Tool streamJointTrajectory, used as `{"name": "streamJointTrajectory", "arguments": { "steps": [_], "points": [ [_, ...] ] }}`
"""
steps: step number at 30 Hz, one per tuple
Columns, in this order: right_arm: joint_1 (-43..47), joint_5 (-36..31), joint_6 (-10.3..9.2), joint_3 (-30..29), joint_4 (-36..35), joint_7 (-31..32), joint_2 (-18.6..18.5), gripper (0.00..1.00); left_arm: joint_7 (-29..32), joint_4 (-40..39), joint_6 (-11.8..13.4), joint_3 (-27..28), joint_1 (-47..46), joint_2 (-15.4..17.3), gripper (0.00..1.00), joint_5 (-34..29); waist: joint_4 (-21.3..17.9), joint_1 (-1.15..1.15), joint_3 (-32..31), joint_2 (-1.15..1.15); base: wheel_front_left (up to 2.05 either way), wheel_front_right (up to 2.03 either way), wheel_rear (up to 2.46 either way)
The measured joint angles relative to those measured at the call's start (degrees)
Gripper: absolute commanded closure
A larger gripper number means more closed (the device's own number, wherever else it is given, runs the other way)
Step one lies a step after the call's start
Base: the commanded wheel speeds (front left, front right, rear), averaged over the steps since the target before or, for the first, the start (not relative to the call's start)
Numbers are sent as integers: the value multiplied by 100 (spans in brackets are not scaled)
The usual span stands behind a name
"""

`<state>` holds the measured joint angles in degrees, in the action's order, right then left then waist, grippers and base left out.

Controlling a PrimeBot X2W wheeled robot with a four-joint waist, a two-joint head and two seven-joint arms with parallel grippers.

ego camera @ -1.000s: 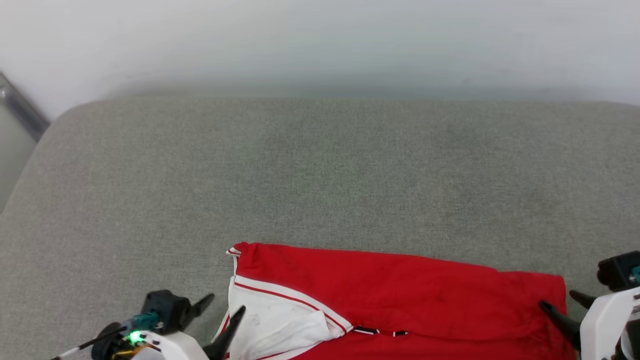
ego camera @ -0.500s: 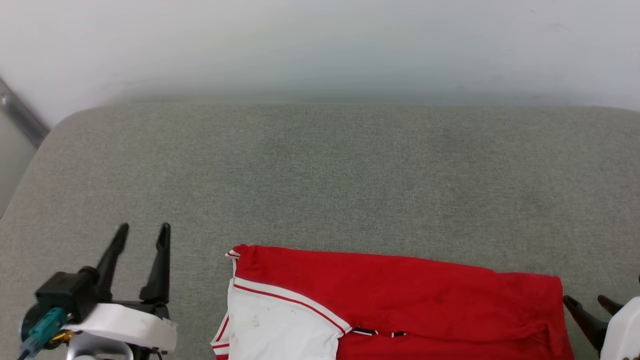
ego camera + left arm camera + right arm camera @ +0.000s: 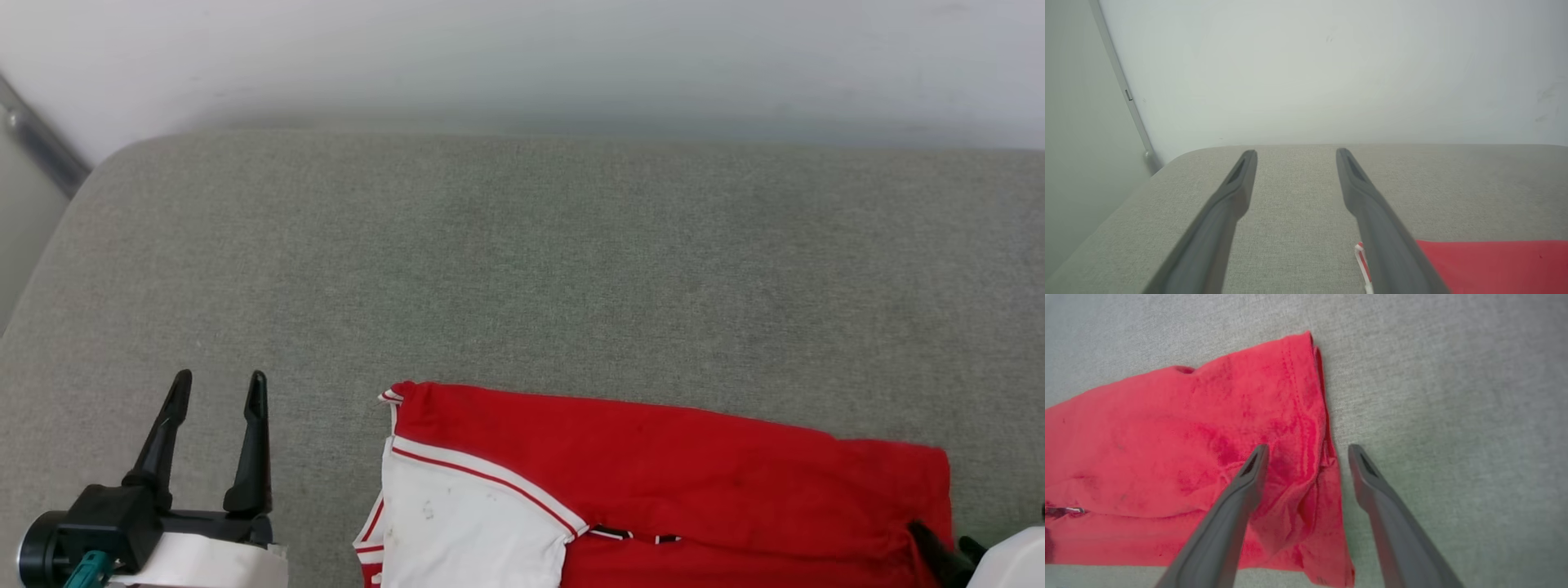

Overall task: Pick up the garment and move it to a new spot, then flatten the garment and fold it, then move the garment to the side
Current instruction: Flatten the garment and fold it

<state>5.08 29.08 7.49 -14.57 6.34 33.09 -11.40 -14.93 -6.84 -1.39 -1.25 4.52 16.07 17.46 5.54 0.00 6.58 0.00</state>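
The garment [image 3: 694,465] lies on a grey cushion [image 3: 522,269], near the front edge and toward the right. It is red, with a white sleeve at its left end and thin red and white stripes along the sleeve seam. It is folded into a long shape that runs from left to right, and the red part has some soft wrinkles.

The left pincer [image 3: 220,380] is wide open and holds nothing. It sits at the left, apart from the garment, with bare grey cushion under its fingers. In the left wrist view, the left pincer [image 3: 1296,153] points at a pale wall [image 3: 1331,73], and the garment [image 3: 1494,265] shows behind its right finger.

The right pincer [image 3: 940,535] is at the right end of the garment. In the right wrist view, the right pincer [image 3: 1308,448] is wide open too. One finger is over the red cloth [image 3: 1167,437] and the other is over the grey cushion, so the cloth's edge runs between them. It grips nothing. I cannot tell if the fingers touch the cloth.
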Motion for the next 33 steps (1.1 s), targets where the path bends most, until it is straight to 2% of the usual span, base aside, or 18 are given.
{"name": "streamJointTrajectory", "arguments": {
  "steps": [8, 15, 16, 17, 18, 19, 25, 33],
  "points": [
    [-139, 23, 0, -47, 425, -81, 177, 0, -1, 152, -420, 311, -161, -430, 0, -396, 147, 0, 240, 0, 0, 0, 0],
    [-229, 216, -44, 236, 580, -197, 145, 0, -5, 280, -552, 385, -241, -601, 0, -553, 204, 0, 327, 0, 0, 0, 0],
    [-242, 237, -45, 291, 604, -224, 142, 24, -5, 302, -563, 397, -241, -621, 0, -572, 196, 0, 313, 0, 0, 0, 0],
    [-255, 287, -45, 326, 639, -252, 145, 65, -5, 326, -568, 403, -240, -632, 0, -572, 185, 0, 294, 0, 0, 0, 0],
    [-262, 296, -45, 355, 667, -320, 147, 88, -5, 344, -571, 408, -235, -638, 0, -581, 171, 0, 272, 0, 0, 0, 0],
    [-268, 274, -45, 388, 697, -412, 146, 100, -5, 363, -580, 409, -228, -647, 0, -595, 156, 0, 246, 0, 0, 0, 0],
    [-366, -107, 9, 348, 949, -896, 131, 100, -5, 410, -597, 399, -183, -654, 0, -615, 37, 0, 88, 0, 0, 0, 0],
    [-518, -457, 7, -377, 1203, -1060, -176, 100, -5, 433, -601, 261, -87, -623, 0, -611, -115, 0, -111, 0, 0, 0, 0]
  ]
}}
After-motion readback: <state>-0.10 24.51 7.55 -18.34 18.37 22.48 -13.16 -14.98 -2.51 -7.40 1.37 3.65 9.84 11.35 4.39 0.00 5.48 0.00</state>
